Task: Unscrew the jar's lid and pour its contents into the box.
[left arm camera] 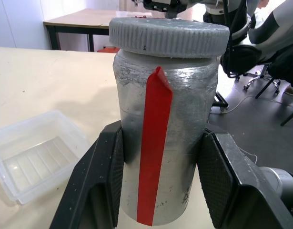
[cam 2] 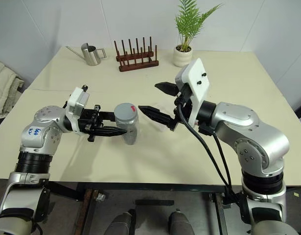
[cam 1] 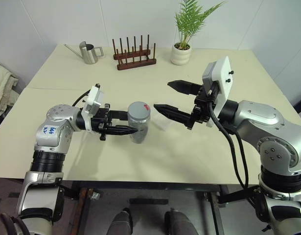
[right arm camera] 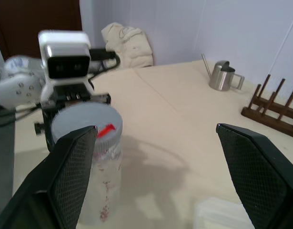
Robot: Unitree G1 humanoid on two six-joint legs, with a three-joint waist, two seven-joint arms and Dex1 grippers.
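My left gripper (cam 1: 131, 122) is shut on the jar (cam 1: 139, 126) and holds it upright above the table, its black fingers (left arm camera: 101, 183) on either side of the body. The jar is a silvery-grey cylinder with a red stripe (left arm camera: 153, 148) down its side. The lid (cam 1: 139, 110) sits on the jar, grey with a small red mark. My right gripper (cam 1: 163, 95) stands open just right of the lid, not touching it. The clear box (left arm camera: 35, 157) lies on the table beyond the jar. The contents cannot be made out inside the jar.
At the back of the table stand a steel watering can (cam 1: 90, 53), a brown wooden rack (cam 1: 134, 56) and a white pot with a green plant (cam 1: 181, 53). A pale bundle of cloth (cam 1: 3, 88) lies off the table's left side.
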